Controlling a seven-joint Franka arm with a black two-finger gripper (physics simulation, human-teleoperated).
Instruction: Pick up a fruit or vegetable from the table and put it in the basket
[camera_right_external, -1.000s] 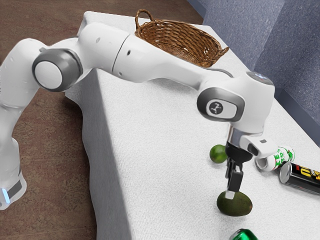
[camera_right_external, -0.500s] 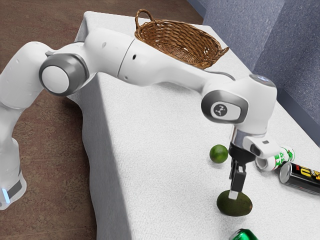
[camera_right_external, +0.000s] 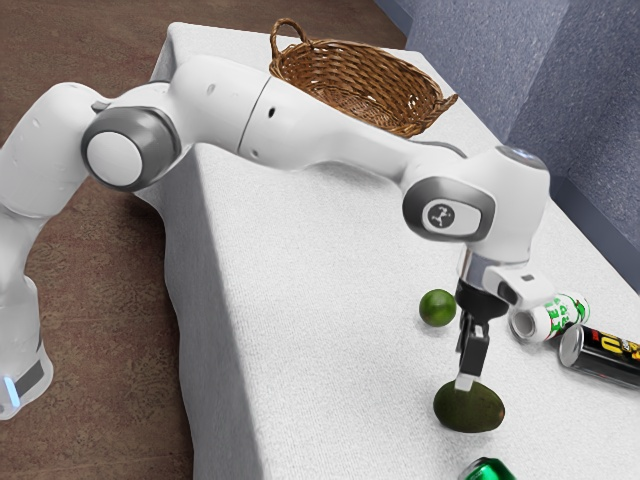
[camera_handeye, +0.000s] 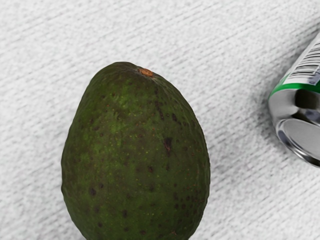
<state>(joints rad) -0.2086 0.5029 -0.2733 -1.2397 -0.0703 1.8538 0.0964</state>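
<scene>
Your avocado near, basket far
Grip its middle; likely firm, weighty, slightly slick. You can't tell if the claw is wide or narrow.

The avocado is dk green w/ brown specks. In ext. view, the basket at 12 o'clock is brown, the can at 4 o'clock black & yellow.

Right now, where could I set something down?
Bare cloth lies between basket and lime, partly under the arm, and from avocado to the table's edge at the exterior view's left. It's crowded around the hand and cans.
</scene>
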